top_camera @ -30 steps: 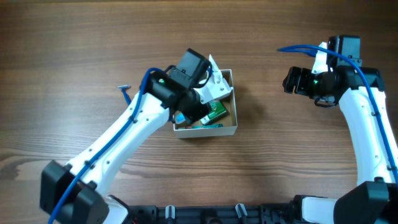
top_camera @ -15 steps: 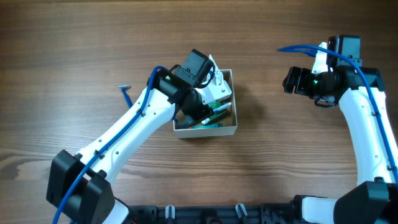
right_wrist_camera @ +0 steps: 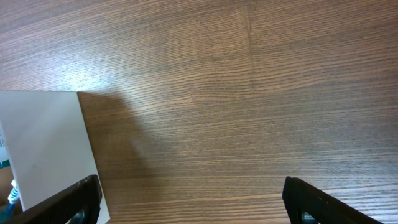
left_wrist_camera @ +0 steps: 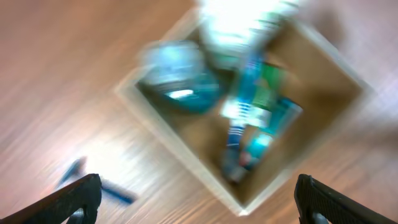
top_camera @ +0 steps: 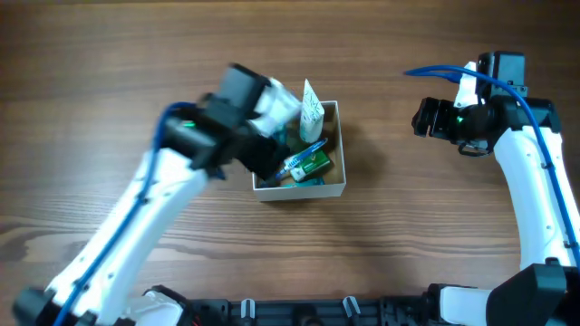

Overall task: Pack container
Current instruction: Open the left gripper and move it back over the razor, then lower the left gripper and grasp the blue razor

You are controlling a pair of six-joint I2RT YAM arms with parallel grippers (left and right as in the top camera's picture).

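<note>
The container (top_camera: 304,189), a square white box with a brown inside, holds a white tube (top_camera: 311,110) leaning at its far rim, a green-and-white packet (top_camera: 314,164) and a blue toothbrush (top_camera: 304,151). My left gripper (top_camera: 275,152) hovers blurred over the box's left side, open and empty. In the left wrist view the container (left_wrist_camera: 186,158) lies below my left gripper (left_wrist_camera: 199,205), with a teal item (left_wrist_camera: 177,84) in it. My right gripper (top_camera: 422,116) hangs open and empty far to the right.
A blue razor (left_wrist_camera: 106,190) lies on the wooden table left of the box. The right wrist view shows bare wood under my right gripper (right_wrist_camera: 193,205) and the box's white outer wall (right_wrist_camera: 43,143) at its left edge.
My left gripper has opened, letting go over the box, and the arm has swung back to the left. The white tube now shows at the far rim. The right arm has not moved.
</note>
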